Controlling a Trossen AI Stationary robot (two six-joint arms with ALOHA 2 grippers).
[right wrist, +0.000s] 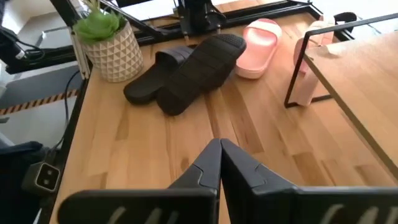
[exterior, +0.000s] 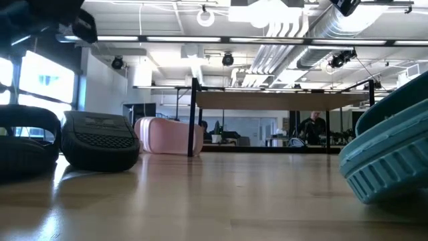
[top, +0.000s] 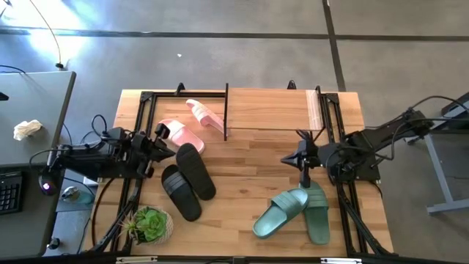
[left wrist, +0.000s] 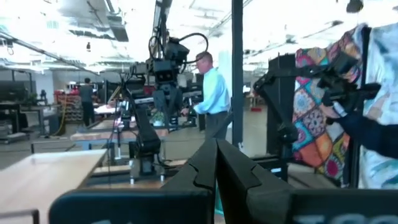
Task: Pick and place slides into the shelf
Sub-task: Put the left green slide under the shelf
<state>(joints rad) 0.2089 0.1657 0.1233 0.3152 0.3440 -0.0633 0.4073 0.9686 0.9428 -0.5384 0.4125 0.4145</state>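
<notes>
Slides scattered on tabletop, none on shelf (top: 271, 110) top. Green pair (top: 293, 213) lying just below right gripper (top: 287, 159), long axes slanting toward table's near edge. Black pair (top: 187, 180) beside left gripper (top: 170, 149), pink slides (top: 183, 136) at shelf's left end. Both grippers pinched together, empty. Judged: right arm nearer green pair.

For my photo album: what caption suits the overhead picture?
Black slides, green slides and pink slides lie scattered beside an empty shelf, the left arm moving.
</notes>
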